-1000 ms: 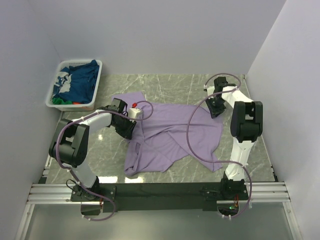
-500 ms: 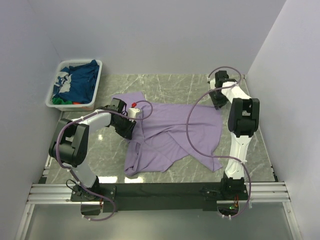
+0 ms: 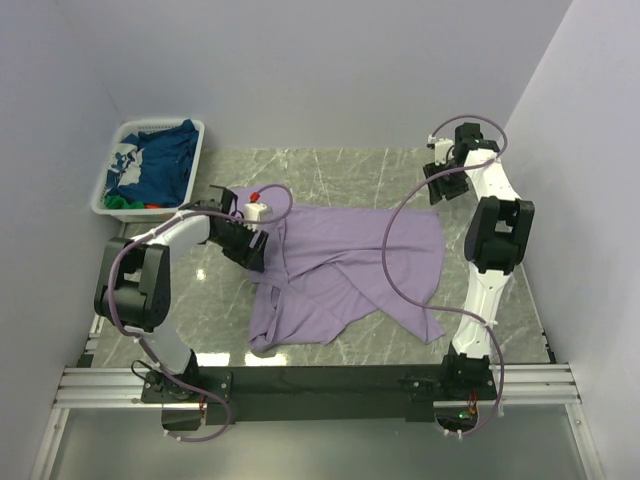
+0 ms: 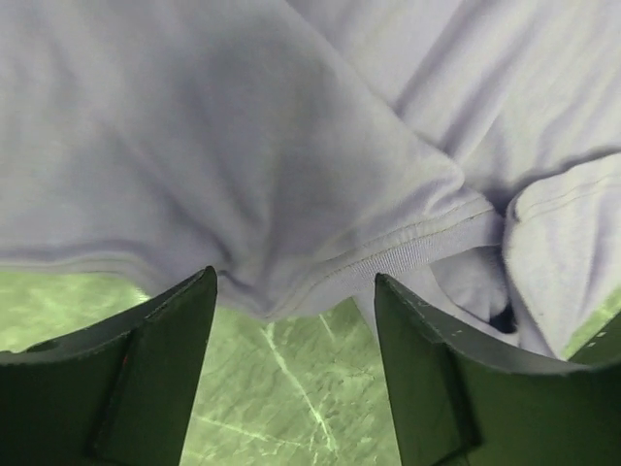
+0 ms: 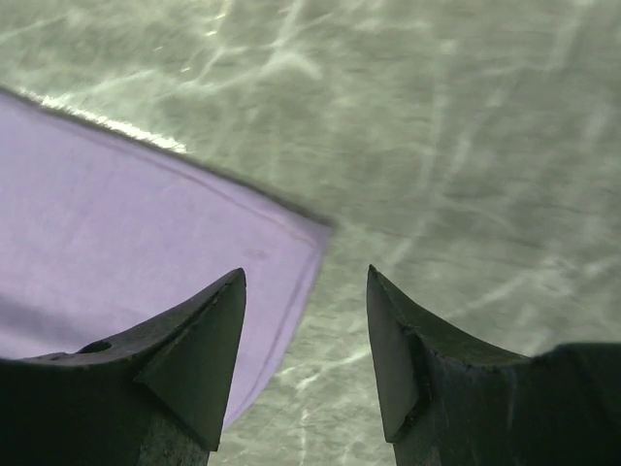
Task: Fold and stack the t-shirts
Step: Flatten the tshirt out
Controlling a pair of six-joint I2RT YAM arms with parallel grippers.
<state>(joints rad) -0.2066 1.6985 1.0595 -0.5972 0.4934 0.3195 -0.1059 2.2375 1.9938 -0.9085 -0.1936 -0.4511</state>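
Observation:
A large lavender t-shirt (image 3: 345,270) lies crumpled and half spread on the marble table. My left gripper (image 3: 252,252) is open and empty at its left edge; in the left wrist view (image 4: 296,291) the jaws straddle the shirt's ribbed hem (image 4: 408,254). My right gripper (image 3: 437,188) is open and empty just past the shirt's far right corner, and the right wrist view (image 5: 306,286) shows that corner (image 5: 291,243) between its jaws. A navy t-shirt with white print (image 3: 160,160) fills the basket, with green (image 3: 120,203) and red (image 3: 152,207) cloth showing under it.
The white slatted basket (image 3: 195,165) stands at the back left corner of the table. Grey walls close in on the left, back and right. Purple cables loop from both arms over the shirt.
My right arm has swung back and to the right, from over the shirt's right part to beyond its far right corner. My left gripper has shifted slightly back along the shirt's left edge.

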